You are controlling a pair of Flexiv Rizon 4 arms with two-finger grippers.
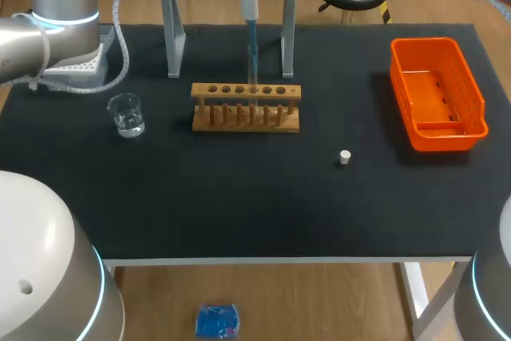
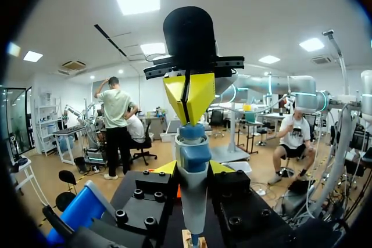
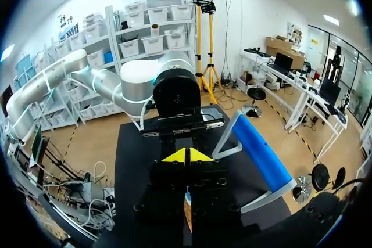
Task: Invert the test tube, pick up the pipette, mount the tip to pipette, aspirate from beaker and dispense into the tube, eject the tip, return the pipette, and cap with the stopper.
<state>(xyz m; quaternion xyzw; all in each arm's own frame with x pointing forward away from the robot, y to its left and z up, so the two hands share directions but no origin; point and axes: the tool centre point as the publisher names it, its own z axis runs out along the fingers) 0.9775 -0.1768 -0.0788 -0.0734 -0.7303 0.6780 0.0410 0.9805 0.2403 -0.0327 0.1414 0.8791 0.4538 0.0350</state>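
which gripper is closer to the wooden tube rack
Left. The left gripper grips the pipette by its body, directly over the wooden rack. The right gripper is higher up, with its shut fingertips at the pipette's top end.

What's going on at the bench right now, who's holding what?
The left gripper holds the blue-and-white pipette upright over the wooden test tube rack, tip pointing down at a middle hole. The right gripper, fingers shut, sits on the pipette's top button, so this looks like dispensing. The glass beaker stands left of the rack. The small white stopper lies loose on the black mat, not yet used.
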